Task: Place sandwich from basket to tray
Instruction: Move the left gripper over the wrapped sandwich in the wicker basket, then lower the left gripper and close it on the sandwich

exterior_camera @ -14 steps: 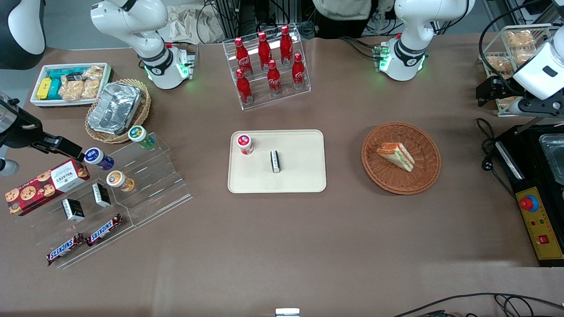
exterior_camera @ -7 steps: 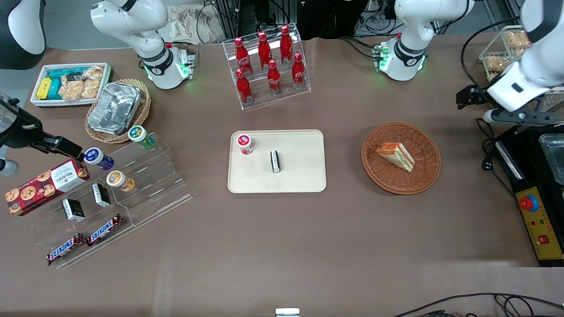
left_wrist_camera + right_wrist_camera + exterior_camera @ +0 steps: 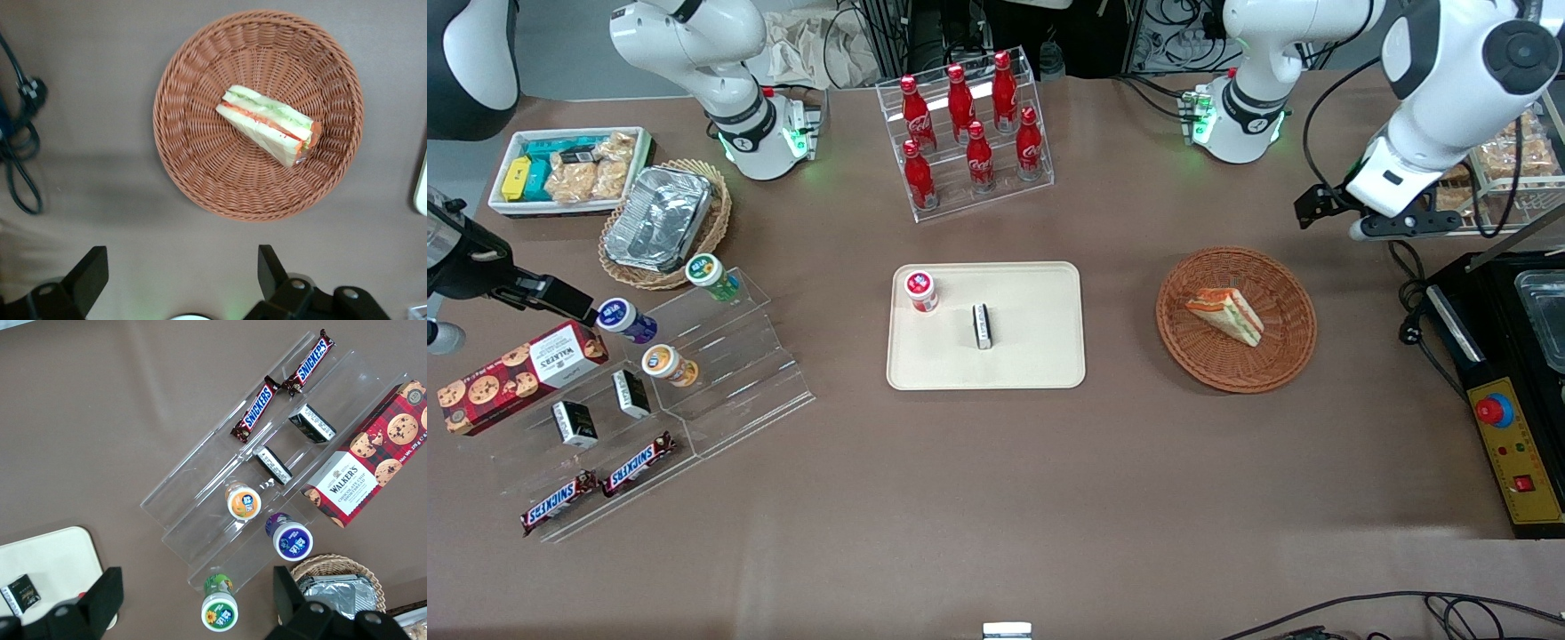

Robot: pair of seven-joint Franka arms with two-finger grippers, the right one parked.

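Over the last second the left arm has swung in from the working arm's end of the table, and its gripper [image 3: 1320, 213] now hangs above the tabletop just beside the basket [image 3: 1294, 356], farther from the front camera than the sandwich. The wrist view shows the fingers [image 3: 90, 277] spread wide with nothing between them. The sandwich [image 3: 1225, 312] lies untouched inside the basket, on its side, well apart from the tray [image 3: 1040, 364]. The tray already carries a small red-lidded jar [image 3: 921, 291] and a small dark box [image 3: 983, 325]. Assessment: this is the approach stage; no contact made, grasp and transfer both outstanding.
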